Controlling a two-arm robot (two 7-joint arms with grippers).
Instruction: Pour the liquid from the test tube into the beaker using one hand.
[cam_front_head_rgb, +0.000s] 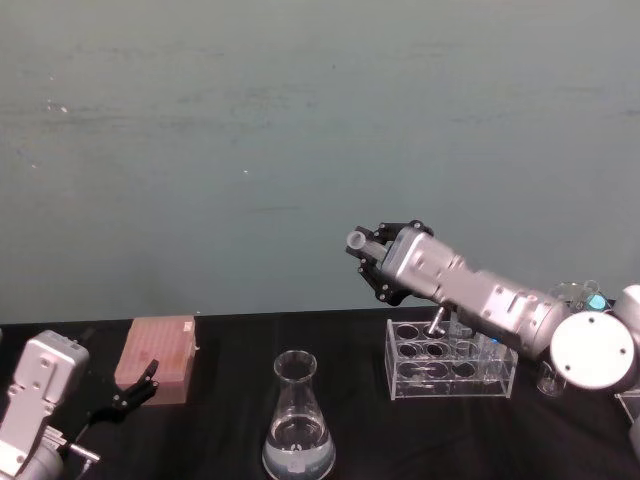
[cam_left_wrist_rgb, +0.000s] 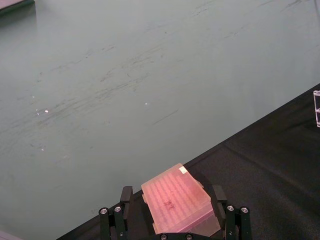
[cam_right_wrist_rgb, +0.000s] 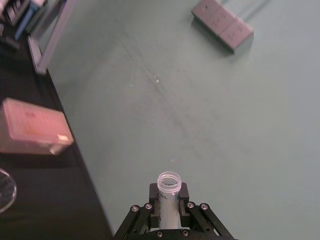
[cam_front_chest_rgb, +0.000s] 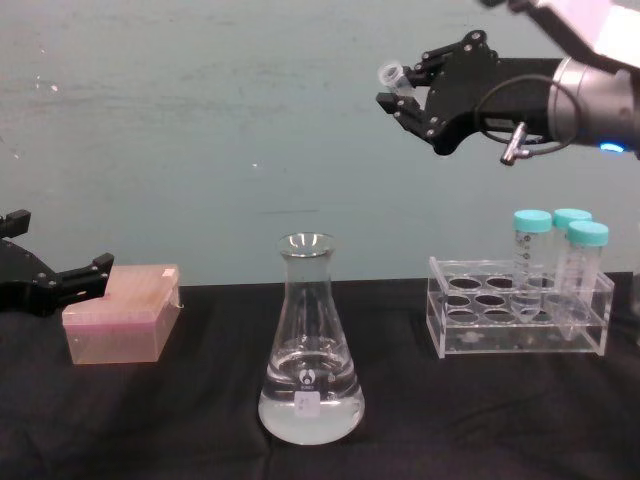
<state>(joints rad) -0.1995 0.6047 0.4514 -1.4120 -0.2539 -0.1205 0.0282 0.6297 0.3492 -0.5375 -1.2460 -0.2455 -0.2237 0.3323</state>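
Above beaker (cam_front_chest_rgb: 311, 340): open air over its rim.
Right claw (cam_front_chest_rgb: 400, 92): high, up and right of the beaker, over the rack (cam_front_chest_rgb: 518, 320).
Beaker to rack: bare surface (cam_front_chest_rgb: 400, 400).
Left side: pink box (cam_front_chest_rgb: 122, 312) beside left claw (cam_front_chest_rgb: 60, 285).

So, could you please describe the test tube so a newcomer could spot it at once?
Start at the clear rack on the black table, then look up. The right gripper holds the test tube there. It is slim and capless, unlike the teal-capped tubes in the rack.

Beaker (cam_front_chest_rgb: 311, 340): glossy clear glass. Test tube (cam_right_wrist_rgb: 168, 197): smooth translucent plastic. Rack (cam_front_chest_rgb: 520, 320): glossy clear acrylic, probably. Counter (cam_front_chest_rgb: 480, 420): matt black cloth. Right tool (cam_front_chest_rgb: 412, 85): matt black.
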